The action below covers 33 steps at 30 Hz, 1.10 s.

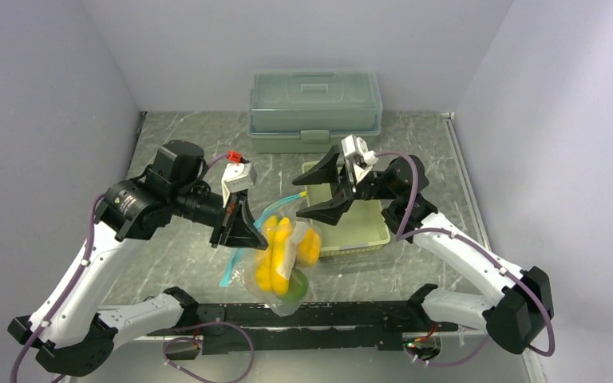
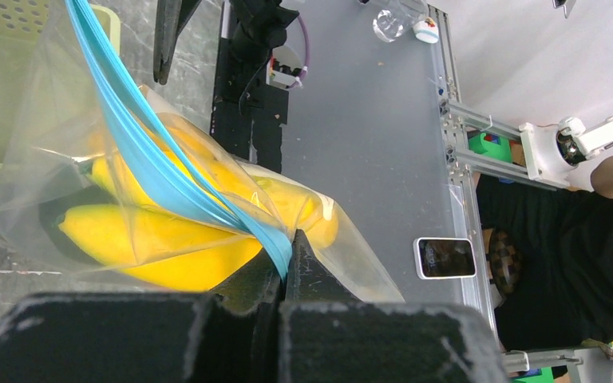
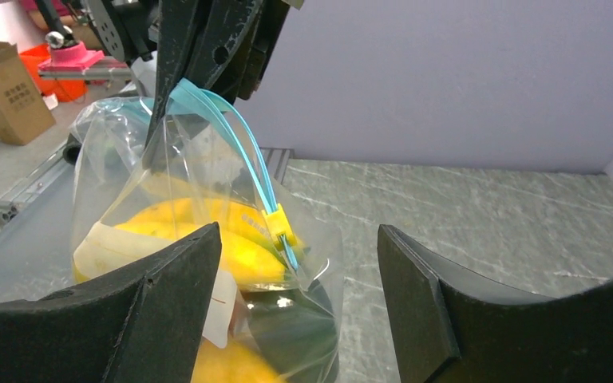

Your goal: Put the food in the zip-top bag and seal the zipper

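The clear zip-top bag (image 1: 278, 267) hangs above the table's near middle. It holds yellow bananas (image 1: 275, 254), a yellow pepper (image 1: 310, 246) and a green fruit (image 1: 296, 288). My left gripper (image 1: 241, 230) is shut on the teal zipper (image 2: 152, 152) at the bag's rim (image 2: 289, 243). The bananas (image 2: 152, 239) show through the plastic. My right gripper (image 1: 304, 199) is open, just right of the bag's top end. In the right wrist view its fingers (image 3: 299, 239) stand apart on either side of the bag (image 3: 168, 199). A yellow slider (image 3: 278, 220) sits on the zipper, and the green fruit (image 3: 299, 319) lies below it.
A pale green slotted basket (image 1: 361, 233) stands right of the bag, under my right arm. A large translucent green lidded box (image 1: 315, 108) stands at the back. A black rail (image 1: 327, 315) runs along the near edge.
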Available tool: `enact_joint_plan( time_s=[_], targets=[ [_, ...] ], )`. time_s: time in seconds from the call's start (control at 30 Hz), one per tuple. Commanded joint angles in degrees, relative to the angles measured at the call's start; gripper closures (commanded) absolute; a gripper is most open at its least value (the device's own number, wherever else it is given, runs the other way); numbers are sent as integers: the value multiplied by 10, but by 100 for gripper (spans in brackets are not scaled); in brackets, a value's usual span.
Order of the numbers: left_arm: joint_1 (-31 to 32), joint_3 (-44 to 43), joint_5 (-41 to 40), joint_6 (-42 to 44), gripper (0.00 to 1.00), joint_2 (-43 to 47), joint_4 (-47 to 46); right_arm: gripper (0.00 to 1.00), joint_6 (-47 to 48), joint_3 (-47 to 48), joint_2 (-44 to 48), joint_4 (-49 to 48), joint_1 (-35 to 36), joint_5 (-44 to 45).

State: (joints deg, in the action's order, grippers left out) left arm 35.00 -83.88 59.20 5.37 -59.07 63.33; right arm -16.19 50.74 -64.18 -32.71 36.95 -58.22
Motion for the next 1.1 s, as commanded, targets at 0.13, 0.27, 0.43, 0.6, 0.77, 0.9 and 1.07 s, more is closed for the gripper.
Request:
enact_joint_plan(
  time_s=[0.13,0.27,0.43,0.6,0.77,0.9,1.07],
  targets=[
    [0,-18,34,26,100,5,-19,34,-68,6,-28,-133,14,-28],
    [0,-22,33,26,100,5,-18,37,-68,6,-37,-139,23,-30],
    [0,-22,34,25,100,10,-18,40,-70,-3,-39,-151,26,-28],
    [0,-22,33,26,100,14,-18,52,-76,-6,-41,-156,27,-36],
    [0,-23,32,28,100,16,-18,54,-85,-19,-34,-174,27,-35],
    [0,-22,29,25,100,19,-23,55,-95,-34,-29,-193,27,-35],
    [0,-21,30,25,100,21,-23,65,-100,-39,-23,-202,27,-34]
  ],
)
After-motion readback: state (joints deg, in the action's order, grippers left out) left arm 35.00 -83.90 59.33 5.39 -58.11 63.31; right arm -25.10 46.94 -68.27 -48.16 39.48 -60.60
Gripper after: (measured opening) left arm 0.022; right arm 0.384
